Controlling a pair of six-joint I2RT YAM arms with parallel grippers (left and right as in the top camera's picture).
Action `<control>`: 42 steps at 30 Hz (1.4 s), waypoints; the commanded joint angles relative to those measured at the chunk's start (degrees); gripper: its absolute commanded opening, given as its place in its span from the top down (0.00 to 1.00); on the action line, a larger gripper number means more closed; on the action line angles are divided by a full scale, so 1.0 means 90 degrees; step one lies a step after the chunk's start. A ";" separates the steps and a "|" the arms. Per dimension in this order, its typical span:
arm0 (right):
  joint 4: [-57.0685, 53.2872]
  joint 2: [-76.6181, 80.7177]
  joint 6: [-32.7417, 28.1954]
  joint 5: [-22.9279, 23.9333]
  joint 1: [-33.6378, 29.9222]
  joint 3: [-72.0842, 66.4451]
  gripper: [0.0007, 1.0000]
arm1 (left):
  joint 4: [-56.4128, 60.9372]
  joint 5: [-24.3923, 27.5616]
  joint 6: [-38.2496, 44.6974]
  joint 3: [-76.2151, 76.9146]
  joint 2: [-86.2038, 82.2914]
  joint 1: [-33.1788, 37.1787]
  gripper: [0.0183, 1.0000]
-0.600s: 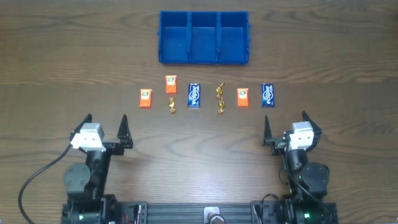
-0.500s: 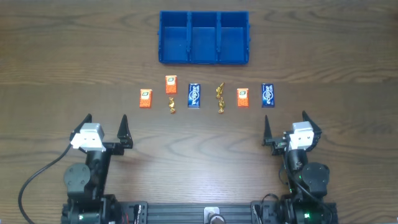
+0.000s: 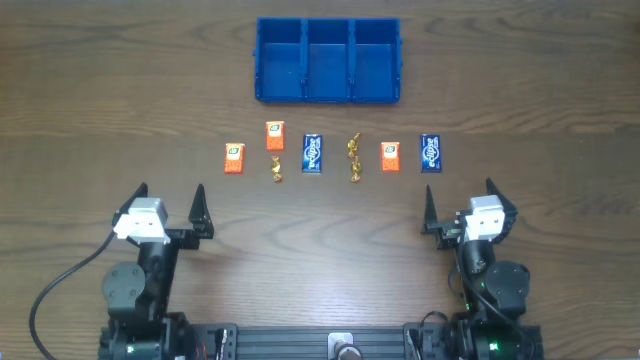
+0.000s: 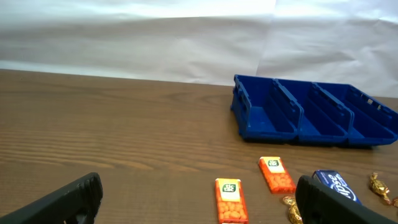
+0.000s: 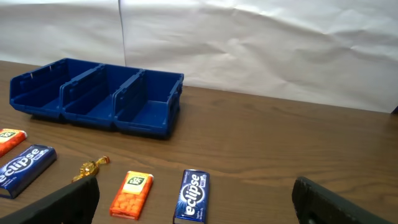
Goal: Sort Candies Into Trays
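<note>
A blue tray (image 3: 328, 60) with three compartments stands at the far middle of the table; all three look bare. In front of it lie the candies in a loose row: three orange packs (image 3: 234, 158) (image 3: 274, 135) (image 3: 390, 156), two dark blue packs (image 3: 313, 153) (image 3: 431, 152), and gold-wrapped sweets (image 3: 276, 169) (image 3: 353, 158). My left gripper (image 3: 171, 206) is open near the table's front left, well short of the candies. My right gripper (image 3: 459, 205) is open at the front right. The left wrist view has the tray (image 4: 311, 115) and orange packs (image 4: 229, 199) ahead; the right wrist view has a blue pack (image 5: 192, 195).
The wooden table (image 3: 90, 110) has wide free room left, right and in front of the candy row. A white backdrop (image 5: 261, 43) stands behind the table's far edge.
</note>
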 commanded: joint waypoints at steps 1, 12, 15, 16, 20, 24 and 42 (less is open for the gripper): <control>-0.0044 -0.0049 -0.0100 0.0017 -0.0002 -0.0012 0.00 | -0.0260 0.0158 -0.0075 -0.0109 -0.0036 0.0015 0.00; -0.0044 -0.0049 -0.0100 0.0017 -0.0002 -0.0012 0.00 | -0.0260 0.0146 -0.0073 -0.0109 -0.0036 0.0015 0.00; -0.0044 -0.0049 -0.0100 0.0017 -0.0002 -0.0012 0.00 | -0.0240 0.0163 -0.0107 -0.0109 -0.0036 0.0010 0.00; -0.0044 -0.0049 -0.0100 0.0017 -0.0002 -0.0012 0.00 | -0.0187 0.0165 -0.0151 -0.0107 -0.0029 0.0010 0.00; -0.0044 -0.0049 -0.0100 0.0017 -0.0002 -0.0015 0.00 | -0.0216 0.0189 -0.0316 0.0525 0.0576 0.0007 0.00; -0.0044 -0.0049 -0.0100 0.0017 -0.0002 -0.0012 0.00 | -0.0605 0.0236 -0.0321 0.2008 0.2018 -0.0044 0.00; -0.0044 -0.0049 -0.0100 0.0017 -0.0002 -0.0012 0.00 | -0.3422 0.0155 -0.0335 0.6433 0.9075 -0.1110 0.00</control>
